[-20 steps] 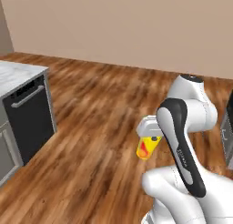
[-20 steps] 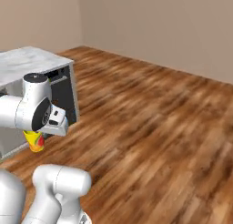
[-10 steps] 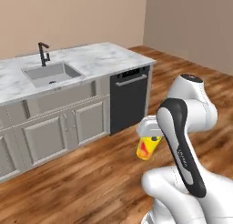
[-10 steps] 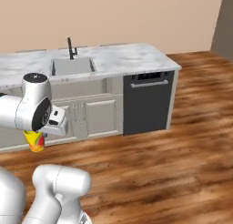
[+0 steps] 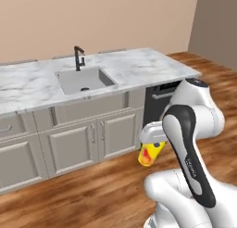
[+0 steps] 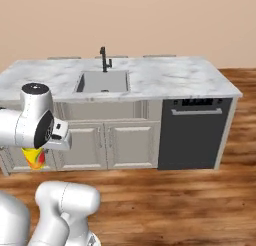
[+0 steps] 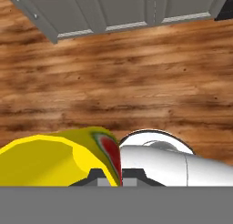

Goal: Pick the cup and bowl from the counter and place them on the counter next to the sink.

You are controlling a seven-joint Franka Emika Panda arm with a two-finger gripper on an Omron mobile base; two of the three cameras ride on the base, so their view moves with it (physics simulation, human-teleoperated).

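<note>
Bare counter [image 5: 139, 67] flanks the sink [image 5: 83, 79]; only the faucet [image 5: 78, 58] stands up behind it.

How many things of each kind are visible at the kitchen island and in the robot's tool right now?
Small yellow tapered cups with a red patch, held in the tool above the wood floor: 1
Rectangular grey recessed sinks: 1
Short black faucets: 1
Dark dishwasher fronts: 1
White marble worktops: 1
Total: 5
</note>
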